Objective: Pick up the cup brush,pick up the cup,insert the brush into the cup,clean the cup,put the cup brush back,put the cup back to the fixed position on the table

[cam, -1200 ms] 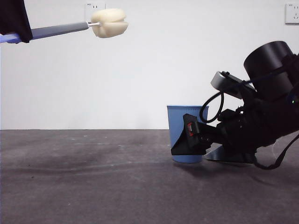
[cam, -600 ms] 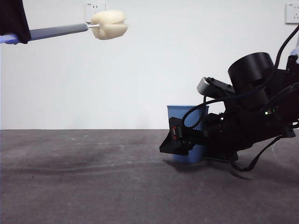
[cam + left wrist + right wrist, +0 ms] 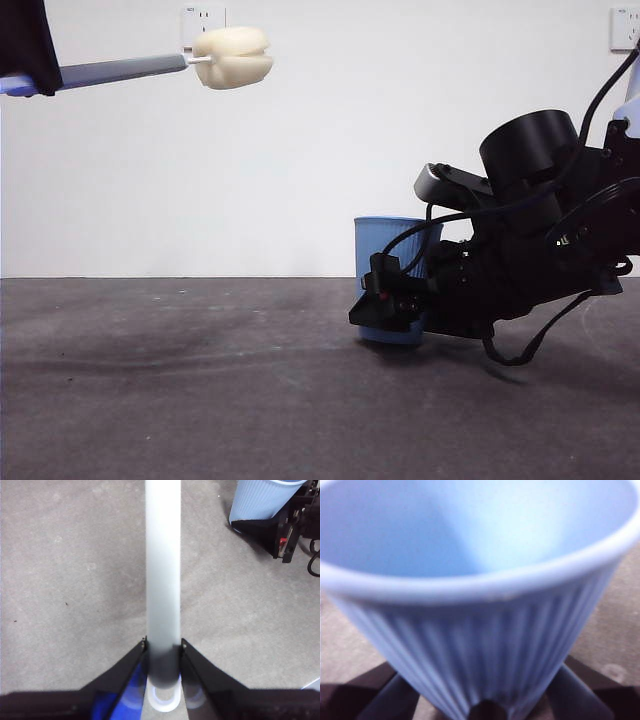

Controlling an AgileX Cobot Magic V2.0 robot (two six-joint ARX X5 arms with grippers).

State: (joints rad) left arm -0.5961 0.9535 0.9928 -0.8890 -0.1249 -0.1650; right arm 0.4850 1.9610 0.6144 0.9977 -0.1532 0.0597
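The left gripper (image 3: 163,652) has its fingers clamped on the brush (image 3: 150,67) handle, holding it high and roughly level, sponge head near the wall. The right gripper (image 3: 385,300) has its fingers around the lower part of the blue cup (image 3: 392,285), apparently gripping it; the cup sits low over the table (image 3: 200,400), upright, possibly just lifted.

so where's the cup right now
In the front view the cup sits right of centre on the table, the right pincer shut around its lower part.
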